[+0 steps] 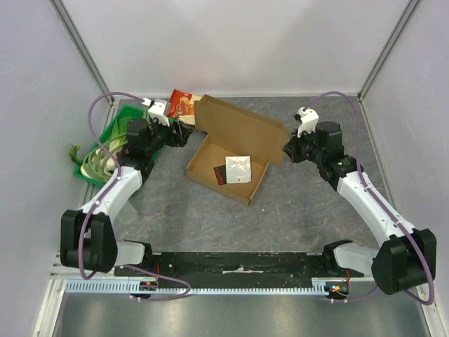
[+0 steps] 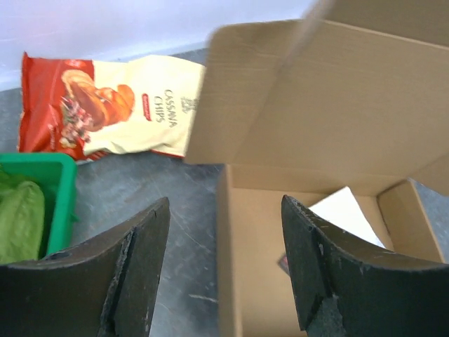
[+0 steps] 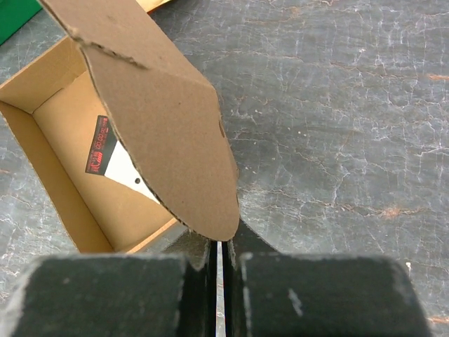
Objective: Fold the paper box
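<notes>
The paper box [image 1: 210, 165] sits mid-tabletop [image 1: 210, 221] with its tray open. Its long axis runs left to right and slants nearer at the right end. The lid [image 1: 235, 123] stands up off the far long wall. It has to swing toward the near side to close, so everything turns on its two ends.

The right gripper [image 1: 286, 149] is at the right end, with its arm reaching in from the near right and the wrist tilted downward. In the right wrist view the jaws are pressed almost together, just a slit between them. The tip of the lid's rounded side tab [image 3: 175, 140] runs right into that slit, and it looks nipped there.

The left gripper [image 1: 186, 133] is at the far left corner, jaws wide apart. They are still short of the lid's left edge and grip nothing. The snack bag [image 2: 133, 105] lies just beyond.

The right arm looks set to lead the fold, with the left close enough to steady it.
</notes>
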Controlling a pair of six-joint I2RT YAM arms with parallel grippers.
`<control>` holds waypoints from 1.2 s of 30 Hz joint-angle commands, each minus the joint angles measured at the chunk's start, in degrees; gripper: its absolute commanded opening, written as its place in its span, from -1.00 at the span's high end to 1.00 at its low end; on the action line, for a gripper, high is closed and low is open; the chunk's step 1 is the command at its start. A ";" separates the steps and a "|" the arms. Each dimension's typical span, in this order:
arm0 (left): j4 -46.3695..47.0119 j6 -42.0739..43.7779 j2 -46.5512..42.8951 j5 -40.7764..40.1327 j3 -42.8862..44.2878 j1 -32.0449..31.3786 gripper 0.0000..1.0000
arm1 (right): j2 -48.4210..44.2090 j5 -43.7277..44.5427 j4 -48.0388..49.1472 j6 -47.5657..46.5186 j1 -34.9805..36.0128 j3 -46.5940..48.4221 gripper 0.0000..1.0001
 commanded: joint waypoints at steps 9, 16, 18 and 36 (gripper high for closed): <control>13.09 -3.86 21.60 30.67 15.06 8.63 -0.46 | 2.17 -8.30 -4.38 -0.64 -2.47 3.56 1.00; 9.06 -3.07 32.50 39.10 28.25 8.46 -0.30 | 2.52 -9.19 -4.38 -1.08 -2.56 4.26 1.00; 8.43 -2.63 33.66 40.77 29.66 7.85 -0.21 | 2.70 -9.27 -4.29 -1.08 -2.56 4.44 1.00; 2.02 -6.04 18.83 9.17 15.11 -1.72 0.96 | -1.51 4.42 7.56 15.85 0.07 -1.44 1.00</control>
